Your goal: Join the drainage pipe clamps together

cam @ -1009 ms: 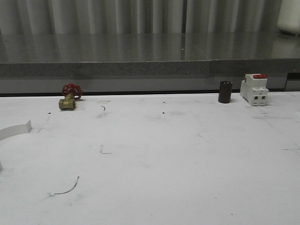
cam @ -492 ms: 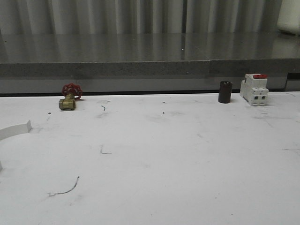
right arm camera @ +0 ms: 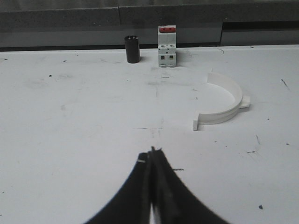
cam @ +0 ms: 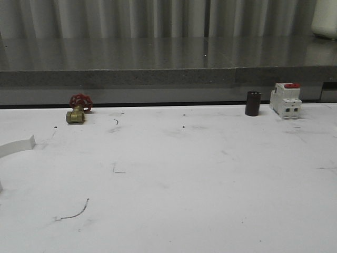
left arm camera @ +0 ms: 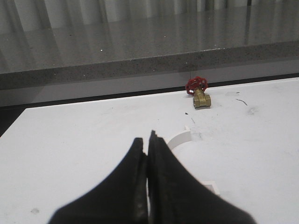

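Both grippers, left [left arm camera: 148, 142] and right [right arm camera: 152, 156], pressed closed, gripping nothing. Clamps apart: one [right arm camera: 223, 103] near breaker [right arm camera: 167, 46], other [cam: 18, 145] near valve [cam: 78, 108].

Matt white plastic clamp [right arm camera: 223, 101], brass valve [cam: 76, 115], scuffed matt table [cam: 184, 179], polished stone ledge [cam: 158, 55]

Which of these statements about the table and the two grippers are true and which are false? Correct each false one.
1. The left gripper is shut and holds nothing. True.
2. The right gripper grips a clamp half. False: it is shut and empty; the clamp half lies apart from it.
3. The black cylinder stands beside the breaker. True.
4. The brass valve has a blue handwheel. False: it is red.
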Available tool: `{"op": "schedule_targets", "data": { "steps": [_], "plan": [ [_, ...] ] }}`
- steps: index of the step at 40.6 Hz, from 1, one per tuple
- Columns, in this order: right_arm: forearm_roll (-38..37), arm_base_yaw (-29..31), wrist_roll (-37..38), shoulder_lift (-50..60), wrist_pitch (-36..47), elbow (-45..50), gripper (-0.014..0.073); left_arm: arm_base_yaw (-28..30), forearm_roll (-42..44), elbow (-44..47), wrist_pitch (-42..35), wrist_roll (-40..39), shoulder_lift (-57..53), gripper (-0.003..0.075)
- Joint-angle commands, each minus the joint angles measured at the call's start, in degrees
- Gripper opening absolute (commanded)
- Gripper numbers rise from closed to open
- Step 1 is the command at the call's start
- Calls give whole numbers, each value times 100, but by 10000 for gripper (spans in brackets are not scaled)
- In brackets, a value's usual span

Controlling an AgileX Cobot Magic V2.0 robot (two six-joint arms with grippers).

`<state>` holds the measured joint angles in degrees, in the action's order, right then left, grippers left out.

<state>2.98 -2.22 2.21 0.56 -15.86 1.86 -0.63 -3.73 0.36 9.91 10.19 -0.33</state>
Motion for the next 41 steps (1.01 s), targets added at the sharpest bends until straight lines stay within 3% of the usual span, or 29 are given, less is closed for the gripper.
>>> {"op": "schedule_targets", "data": {
  "steps": [1, 11, 17, 20, 30, 37, 41],
  "plan": [
    [-8, 5, -40, 99, 461, -47, -116, 10, -7, 0, -463, -23, -108, -20],
    [100, 5, -35, 99, 882, -47, -116, 10, -60, 0, -678, -23, -108, -20],
    [94, 5, -35, 99, 1088, -220, -114, 10, -301, -83, -1793, -23, -108, -20],
    [80, 5, -35, 99, 990, -558, -114, 10, -314, -439, -1934, -23, -108, -20],
    [78, 5, -35, -481, -379, -2354, -114, 10, 440, -2087, -568, -23, 469, -20],
    [66, 5, -35, -1560, -403, -3144, -114, 10, 440, -2756, 306, -23, 1593, -20],
    [66, 5, -35, -2023, -417, -3282, -114, 10, 440, -2824, 288, -23, 1994, -20]
  ]
}}
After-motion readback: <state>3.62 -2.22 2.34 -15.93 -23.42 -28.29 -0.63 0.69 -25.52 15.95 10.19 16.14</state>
